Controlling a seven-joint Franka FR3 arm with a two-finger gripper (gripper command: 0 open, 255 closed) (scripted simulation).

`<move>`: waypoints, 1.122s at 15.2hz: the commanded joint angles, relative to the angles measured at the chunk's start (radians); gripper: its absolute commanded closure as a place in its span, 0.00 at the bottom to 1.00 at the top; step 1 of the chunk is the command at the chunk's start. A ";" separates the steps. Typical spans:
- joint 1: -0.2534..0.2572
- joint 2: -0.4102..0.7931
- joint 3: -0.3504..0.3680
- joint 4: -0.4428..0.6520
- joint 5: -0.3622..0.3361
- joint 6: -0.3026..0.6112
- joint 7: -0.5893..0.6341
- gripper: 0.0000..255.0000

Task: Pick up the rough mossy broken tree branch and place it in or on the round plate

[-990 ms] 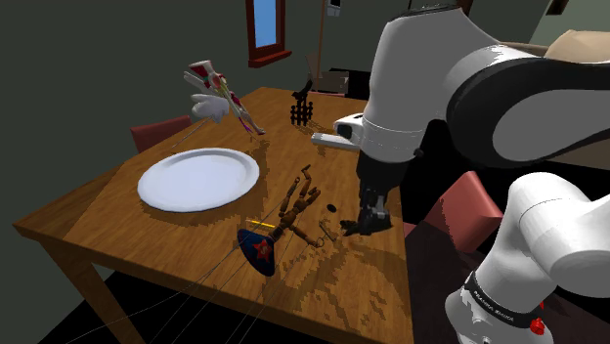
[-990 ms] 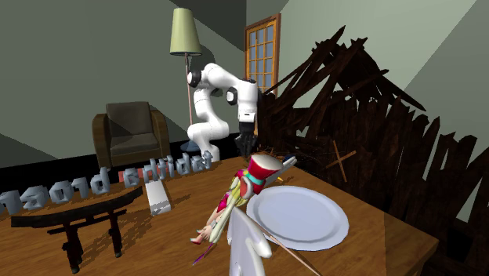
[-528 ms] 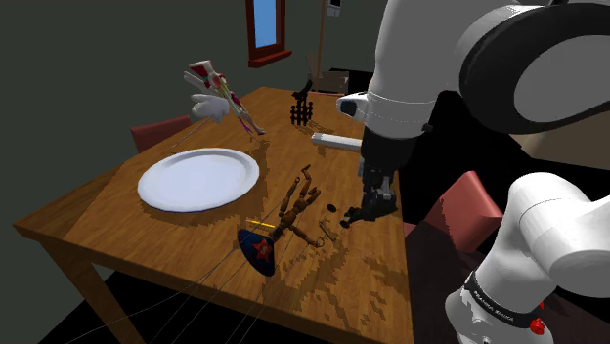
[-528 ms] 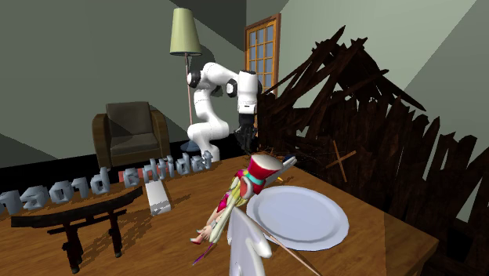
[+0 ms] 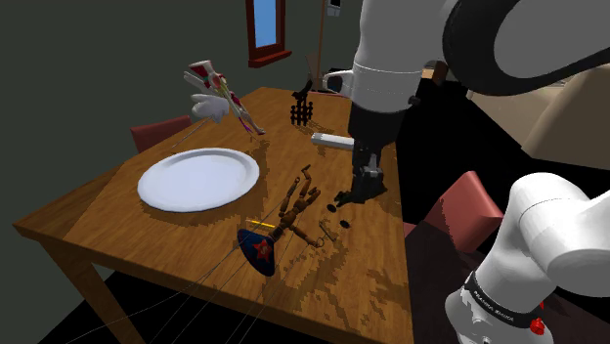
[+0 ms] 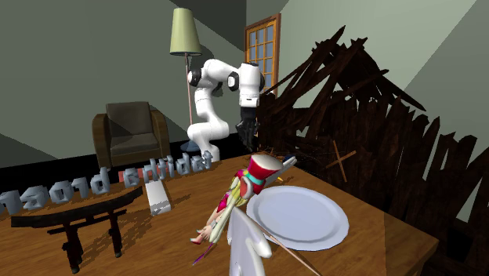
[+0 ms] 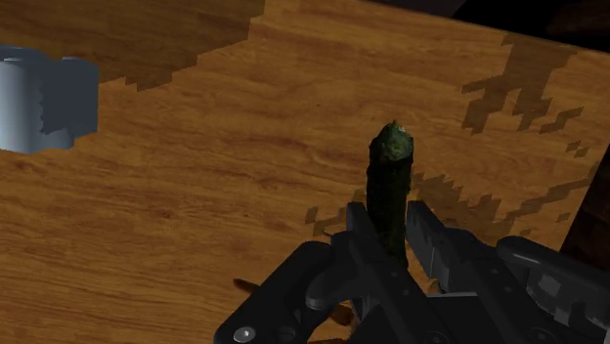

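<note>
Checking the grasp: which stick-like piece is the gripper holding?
The dark green mossy branch, clasped by the gripper; the brown forked piece lies on the table.

The room is dim, its grey-green walls in low, even light. The wooden table [image 5: 108,210] is the warmest, brightest surface. Light from above throws dark shadows with jagged, stair-stepped edges across it, clearest in the wrist view. The white plate [image 5: 198,179] and arm [image 5: 552,230] stand out pale. The far window [image 5: 264,18] glows blue.
</note>
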 commanded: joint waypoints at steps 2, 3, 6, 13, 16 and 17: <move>-0.028 0.127 0.004 0.088 -0.025 0.038 -0.004 1.00; -0.037 0.168 0.006 0.120 -0.034 0.048 -0.004 1.00; -0.060 0.292 0.012 0.223 -0.062 0.066 -0.001 1.00; -0.092 0.576 0.024 0.504 -0.139 0.061 0.018 1.00; -0.095 0.701 0.026 0.647 -0.176 0.037 0.028 1.00; -0.094 0.743 0.026 0.698 -0.188 0.026 0.031 1.00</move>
